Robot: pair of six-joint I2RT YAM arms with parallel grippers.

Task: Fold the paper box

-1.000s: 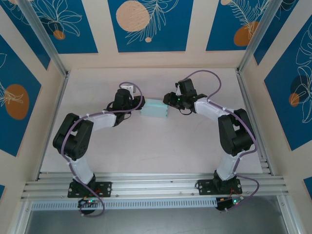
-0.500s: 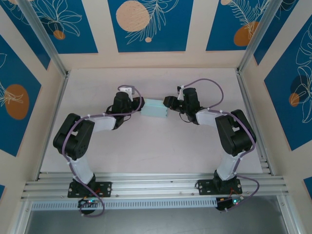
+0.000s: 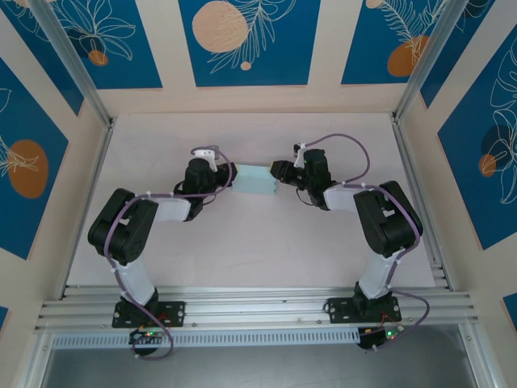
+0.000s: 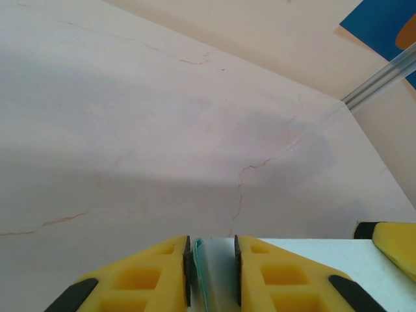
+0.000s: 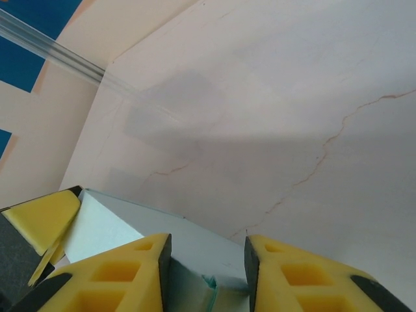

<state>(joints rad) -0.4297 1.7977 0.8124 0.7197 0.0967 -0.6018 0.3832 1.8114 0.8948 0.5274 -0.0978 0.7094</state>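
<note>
Two pincers meet the paper box (image 3: 257,179), which sits on the counter (image 3: 242,250) toward its far side, between them. Our left pincer (image 4: 212,260) straddles a thin card wall at the box's left end, jaws narrow, though we cannot tell whether it pinches. Our right pincer (image 5: 208,260) stands apart around the right end's edge (card apparently touching neither pad). We judge the card light, springy and easily creased, so hold the walls near the folds, gently.

Both arms elbow-out, forearms angled inward, wrists low, tips facing each other. Left gripper (image 3: 231,175): jaws narrow, small gap. Right gripper (image 3: 278,170): jaws parted wider, clear gap.
</note>
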